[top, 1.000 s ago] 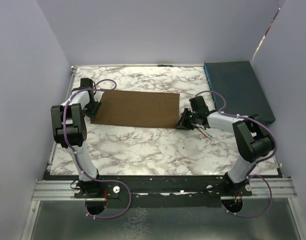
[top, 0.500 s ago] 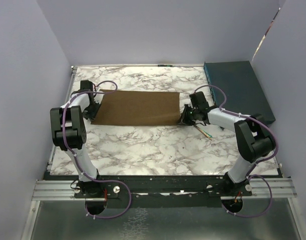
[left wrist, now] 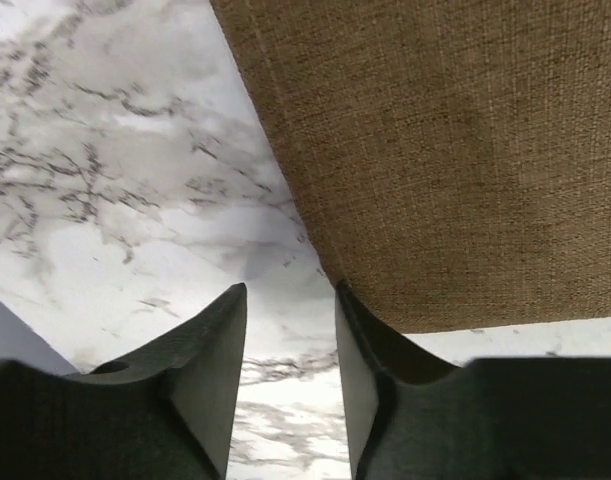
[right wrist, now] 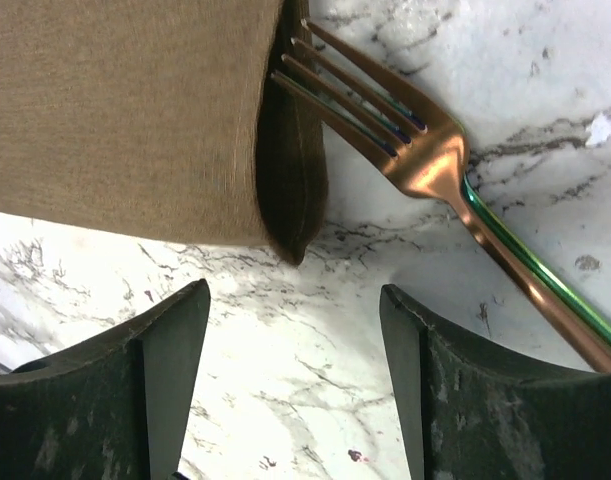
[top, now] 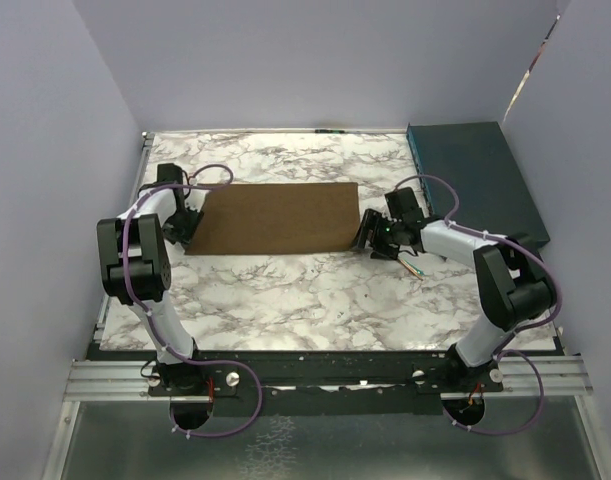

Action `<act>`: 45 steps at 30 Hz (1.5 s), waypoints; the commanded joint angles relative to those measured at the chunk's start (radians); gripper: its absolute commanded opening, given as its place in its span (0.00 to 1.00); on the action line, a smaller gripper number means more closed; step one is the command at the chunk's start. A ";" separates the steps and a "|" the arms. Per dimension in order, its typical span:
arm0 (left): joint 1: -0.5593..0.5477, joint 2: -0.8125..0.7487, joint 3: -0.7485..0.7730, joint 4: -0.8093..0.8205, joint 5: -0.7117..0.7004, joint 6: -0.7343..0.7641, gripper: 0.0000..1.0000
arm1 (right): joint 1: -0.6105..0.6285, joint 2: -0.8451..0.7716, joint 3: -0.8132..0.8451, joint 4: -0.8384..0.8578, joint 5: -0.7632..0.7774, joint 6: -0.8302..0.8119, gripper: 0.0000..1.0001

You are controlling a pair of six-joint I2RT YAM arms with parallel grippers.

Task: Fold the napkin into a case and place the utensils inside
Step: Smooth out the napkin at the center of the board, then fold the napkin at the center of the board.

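The brown napkin (top: 275, 217) lies folded into a flat oblong on the marble table; its doubled right edge (right wrist: 290, 150) shows in the right wrist view. The copper fork (right wrist: 425, 150) lies just right of that edge, tines touching the fold, its handle (top: 413, 266) running toward the near right. My right gripper (right wrist: 295, 290) stands open just short of the napkin's near right corner, only marble between its fingers. At the near left corner my left gripper (left wrist: 290, 290) is open, its right finger (left wrist: 360, 340) touching the cloth (left wrist: 455, 150), nothing between the jaws.
A dark teal flat box (top: 475, 180) sits at the back right, beside the right arm. Grey walls close in the table on the left, back and right. Bare marble (top: 305, 300) stretches between the napkin and the arm bases.
My right gripper has gone from shut to open, letting go of the napkin's right corner, and backed off a little. The left gripper narrowed briefly and spread again at the left corner.
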 commanded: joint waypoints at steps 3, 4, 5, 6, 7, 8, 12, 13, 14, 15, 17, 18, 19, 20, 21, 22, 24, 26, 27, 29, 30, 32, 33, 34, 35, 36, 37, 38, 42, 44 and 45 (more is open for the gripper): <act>0.009 0.000 0.107 -0.224 0.132 0.002 0.56 | -0.003 -0.063 -0.090 0.074 -0.031 0.125 0.73; 0.008 -0.004 0.133 -0.254 0.151 0.001 0.62 | -0.003 -0.066 -0.098 0.091 -0.033 0.145 0.74; 0.008 -0.010 0.160 -0.287 0.168 0.001 0.68 | -0.002 -0.067 -0.103 0.101 -0.031 0.165 0.74; 0.007 -0.015 0.184 -0.304 0.180 0.004 0.71 | -0.002 -0.063 -0.103 0.111 -0.030 0.177 0.74; 0.005 -0.021 0.205 -0.319 0.186 0.004 0.73 | -0.003 -0.058 -0.100 0.116 -0.026 0.189 0.74; 0.003 -0.026 0.224 -0.328 0.186 0.004 0.74 | -0.004 -0.054 -0.099 0.120 -0.018 0.199 0.74; 0.002 -0.030 0.257 -0.327 0.171 -0.006 0.74 | -0.004 -0.050 -0.108 0.144 0.031 0.252 0.76; 0.002 -0.025 0.254 -0.318 0.169 -0.012 0.74 | -0.003 -0.049 -0.110 0.153 0.043 0.266 0.77; 0.002 -0.019 0.250 -0.307 0.168 -0.020 0.74 | -0.003 -0.047 -0.114 0.165 0.059 0.282 0.77; -0.003 -0.012 0.249 -0.299 0.166 -0.028 0.74 | -0.002 -0.046 -0.121 0.180 0.073 0.299 0.77; -0.016 -0.005 0.241 -0.268 0.146 -0.046 0.74 | -0.002 -0.038 -0.127 0.191 0.104 0.328 0.76; -0.021 -0.006 0.227 -0.239 0.126 -0.052 0.74 | -0.002 -0.034 -0.127 0.191 0.117 0.346 0.75; -0.022 -0.006 0.213 -0.213 0.105 -0.056 0.74 | -0.001 -0.031 -0.127 0.205 0.131 0.352 0.73; -0.023 0.000 0.201 -0.193 0.083 -0.056 0.74 | 0.001 -0.031 -0.128 0.221 0.147 0.362 0.71; -0.023 0.006 0.189 -0.179 0.057 -0.048 0.74 | 0.003 -0.030 -0.129 0.231 0.158 0.373 0.69; -0.021 0.013 0.175 -0.164 0.030 -0.044 0.74 | 0.004 -0.027 -0.128 0.240 0.163 0.379 0.66; -0.012 0.016 0.138 -0.134 -0.011 -0.031 0.73 | 0.005 -0.014 -0.120 0.253 0.157 0.386 0.58; -0.001 0.018 0.112 -0.115 -0.032 -0.020 0.73 | 0.010 -0.003 -0.108 0.254 0.151 0.389 0.48; 0.007 0.018 0.101 -0.106 -0.038 -0.016 0.72 | 0.014 -0.002 -0.106 0.256 0.151 0.387 0.44; 0.017 0.018 0.082 -0.089 -0.048 -0.008 0.72 | 0.017 -0.007 -0.105 0.258 0.153 0.383 0.35; 0.020 0.020 0.073 -0.081 -0.051 -0.006 0.72 | 0.018 -0.010 -0.104 0.258 0.152 0.379 0.30; 0.023 0.026 0.058 -0.066 -0.054 -0.006 0.71 | 0.020 -0.021 -0.101 0.253 0.154 0.372 0.23; 0.023 0.030 0.047 -0.057 -0.057 -0.006 0.71 | 0.021 -0.027 -0.101 0.250 0.156 0.367 0.21; 0.023 0.033 0.038 -0.048 -0.060 -0.004 0.71 | 0.022 -0.032 -0.099 0.247 0.157 0.364 0.19; 0.023 0.036 0.028 -0.039 -0.064 -0.003 0.71 | 0.022 -0.038 -0.095 0.242 0.161 0.358 0.17; 0.025 0.040 0.021 -0.031 -0.067 -0.002 0.71 | 0.024 -0.043 -0.092 0.233 0.169 0.353 0.15; 0.025 0.043 0.014 -0.024 -0.070 -0.001 0.71 | 0.024 -0.047 -0.090 0.230 0.172 0.351 0.14; 0.025 0.046 0.007 -0.019 -0.073 0.002 0.71 | 0.024 -0.049 -0.087 0.222 0.177 0.349 0.13; 0.032 0.050 -0.007 -0.008 -0.078 0.010 0.69 | 0.024 -0.058 -0.073 0.204 0.191 0.322 0.09; 0.037 0.043 -0.010 -0.008 -0.071 0.015 0.68 | 0.031 -0.057 -0.053 0.201 0.189 0.292 0.08; 0.039 0.039 -0.010 -0.010 -0.063 0.016 0.68 | 0.039 -0.050 -0.032 0.201 0.186 0.271 0.08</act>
